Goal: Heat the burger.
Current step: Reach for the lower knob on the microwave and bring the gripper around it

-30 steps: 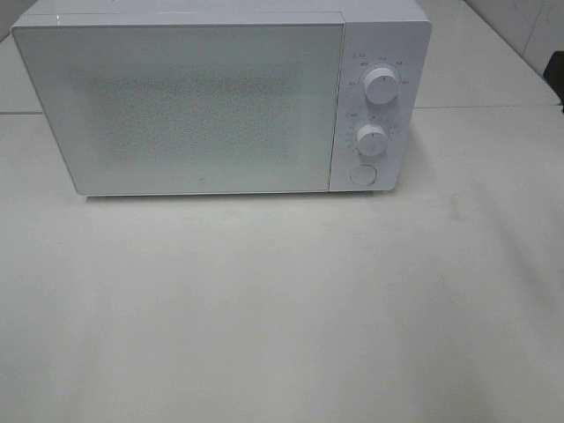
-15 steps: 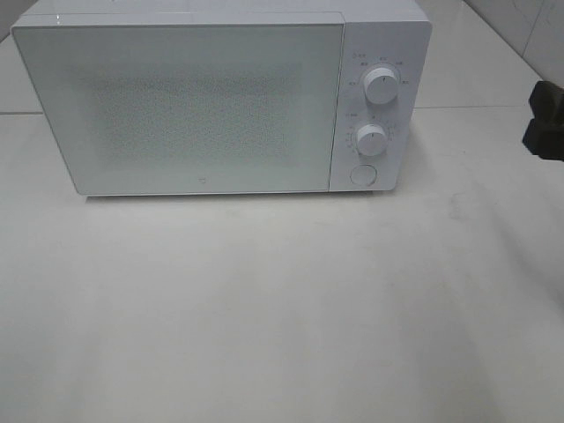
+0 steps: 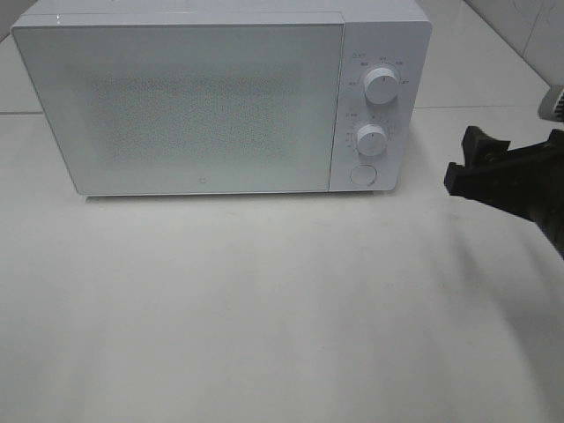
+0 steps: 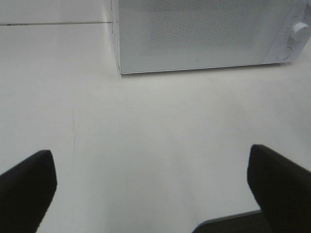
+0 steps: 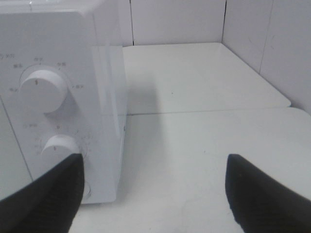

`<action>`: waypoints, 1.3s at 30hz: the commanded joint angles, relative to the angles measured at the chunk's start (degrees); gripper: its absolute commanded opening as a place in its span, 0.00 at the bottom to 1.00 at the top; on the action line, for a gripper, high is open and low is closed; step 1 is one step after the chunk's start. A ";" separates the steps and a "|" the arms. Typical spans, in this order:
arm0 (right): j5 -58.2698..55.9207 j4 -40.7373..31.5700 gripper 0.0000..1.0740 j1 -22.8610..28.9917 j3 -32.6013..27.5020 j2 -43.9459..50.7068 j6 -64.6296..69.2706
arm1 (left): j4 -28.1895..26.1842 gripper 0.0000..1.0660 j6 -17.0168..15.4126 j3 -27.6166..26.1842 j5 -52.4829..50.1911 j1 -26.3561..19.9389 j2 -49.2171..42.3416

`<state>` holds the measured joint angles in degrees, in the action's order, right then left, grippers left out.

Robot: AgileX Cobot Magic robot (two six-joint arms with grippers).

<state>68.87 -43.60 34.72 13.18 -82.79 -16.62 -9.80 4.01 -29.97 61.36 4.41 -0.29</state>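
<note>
**Counter standoff:** A white microwave [image 3: 203, 97] stands shut at 12 o'clock on the pale counter [image 3: 264, 317], its frosted door [image 3: 176, 101] hiding whatever is inside. The burger appears in none of the 3 views, and whether it sits behind that door cannot be told.

The control panel runs down the door's 3 o'clock side. It carries an upper knob [image 3: 381, 85], a lower knob [image 3: 372, 139] at its 6 o'clock, and a round button [image 3: 362, 174] below both.

The right end effector [image 3: 460, 157] hangs above the counter at 3 o'clock in the high view, near the panel but not touching it. Its fingers [image 5: 43, 194] are spread with nothing between them, and its wrist camera looks across both knobs. The left end effector [image 4: 153, 194] is outside the high view. Its own camera shows it spread wide and empty above the counter, facing the closed door from well back.

The step in hand looks like work at the controls by the right arm. If the burger is already inside, the next move calls for the spread fingers to straddle 1 knob, close on its rim and twist. If it is not, the round button, probably the door release, needs a straight push with a fingertip, and the burger must be found first.
</note>
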 commanded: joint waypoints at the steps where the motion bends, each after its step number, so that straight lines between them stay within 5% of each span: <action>1: 3.15 -5.16 0.71 5.50 1.72 -3.09 -1.49 | -0.52 0.94 -0.29 0.17 -0.57 -0.11 -0.92; 12: 6.76 -11.34 0.71 12.32 8.25 -11.34 -2.23 | -0.52 0.94 -0.29 0.17 -0.57 -0.11 -0.92; 39: 5.21 -10.31 0.71 12.49 18.85 -21.66 -2.23 | -0.52 0.94 -0.29 0.17 -0.57 -0.11 -0.92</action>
<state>69.44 -55.00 47.10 31.57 -104.51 -18.33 -9.80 3.95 -29.97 61.36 4.41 -0.29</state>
